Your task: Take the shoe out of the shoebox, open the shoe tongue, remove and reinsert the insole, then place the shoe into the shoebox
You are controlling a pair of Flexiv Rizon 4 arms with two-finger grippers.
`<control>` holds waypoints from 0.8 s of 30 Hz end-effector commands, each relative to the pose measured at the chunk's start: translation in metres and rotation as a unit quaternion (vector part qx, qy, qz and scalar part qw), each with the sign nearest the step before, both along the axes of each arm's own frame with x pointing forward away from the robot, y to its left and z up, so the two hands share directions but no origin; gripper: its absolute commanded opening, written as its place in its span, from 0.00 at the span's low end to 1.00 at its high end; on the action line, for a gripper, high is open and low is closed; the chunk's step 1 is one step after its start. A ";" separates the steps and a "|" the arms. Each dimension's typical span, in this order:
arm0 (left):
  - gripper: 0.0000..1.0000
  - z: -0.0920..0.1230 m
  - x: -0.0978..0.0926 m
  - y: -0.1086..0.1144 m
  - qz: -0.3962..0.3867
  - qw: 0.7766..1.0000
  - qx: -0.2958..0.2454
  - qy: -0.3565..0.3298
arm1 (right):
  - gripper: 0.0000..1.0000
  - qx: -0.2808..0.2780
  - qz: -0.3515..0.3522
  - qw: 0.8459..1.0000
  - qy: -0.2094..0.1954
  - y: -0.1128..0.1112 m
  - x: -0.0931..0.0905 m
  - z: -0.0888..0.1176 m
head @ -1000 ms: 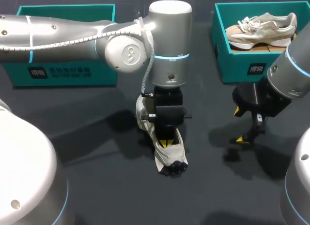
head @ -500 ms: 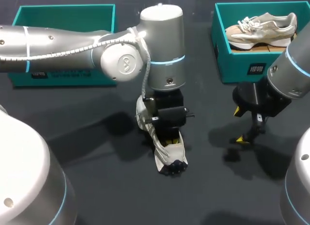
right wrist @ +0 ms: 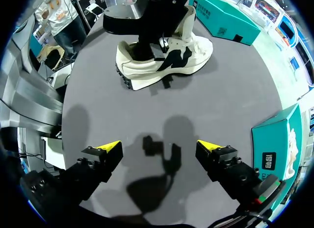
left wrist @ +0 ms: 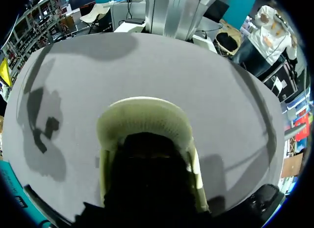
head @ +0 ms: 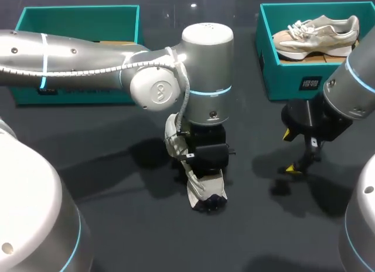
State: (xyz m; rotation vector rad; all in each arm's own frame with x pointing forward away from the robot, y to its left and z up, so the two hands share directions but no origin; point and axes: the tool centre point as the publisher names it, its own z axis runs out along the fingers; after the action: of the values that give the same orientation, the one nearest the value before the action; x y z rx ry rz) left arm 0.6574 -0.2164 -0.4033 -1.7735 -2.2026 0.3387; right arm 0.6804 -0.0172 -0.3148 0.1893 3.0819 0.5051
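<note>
A cream and black shoe (head: 202,187) lies on the dark table at mid-front, heel towards the front edge. My left gripper (head: 206,165) reaches down into its opening, fingertips hidden inside; in the left wrist view only a dark mass fills the shoe (left wrist: 142,114). What the fingers touch inside is hidden. In the right wrist view the shoe (right wrist: 164,61) lies ahead of my right gripper (right wrist: 159,149), with the left gripper (right wrist: 147,34) in it. My right gripper (head: 291,152) hangs open and empty over bare table to the shoe's right.
A teal shoebox (head: 280,78) at the back right holds a second beige shoe (head: 316,34). Another teal shoebox (head: 76,90) stands at the back left, partly behind my left arm. Bare table lies in front and between the shoe and the right gripper.
My left gripper has sunk deeper into the shoe, so its yellow tips no longer show, and its wrist has shifted a little. The right arm has kept still.
</note>
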 end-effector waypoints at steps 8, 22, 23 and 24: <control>0.00 0.026 -0.001 -0.003 -0.003 0.997 -0.070 -0.013 | 1.00 -0.002 -0.001 1.000 -0.001 0.001 -0.001 0.000; 0.00 -0.016 0.014 -0.014 0.031 0.997 -0.030 -0.059 | 1.00 -0.002 -0.001 1.000 -0.001 0.001 -0.001 0.000; 0.00 -0.014 0.017 -0.010 0.034 0.997 -0.028 -0.063 | 1.00 -0.002 -0.001 1.000 -0.001 0.001 -0.001 0.000; 0.00 -0.010 0.020 -0.006 0.035 0.997 -0.028 -0.062 | 1.00 -0.002 -0.001 1.000 -0.001 0.001 -0.001 0.000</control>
State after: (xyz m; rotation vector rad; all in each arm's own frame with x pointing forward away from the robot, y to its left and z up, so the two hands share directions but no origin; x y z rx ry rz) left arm 0.6686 -0.2271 -0.4041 -1.7976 -2.3697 0.3350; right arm 0.6803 -0.0172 -0.3146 0.1896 3.0820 0.5046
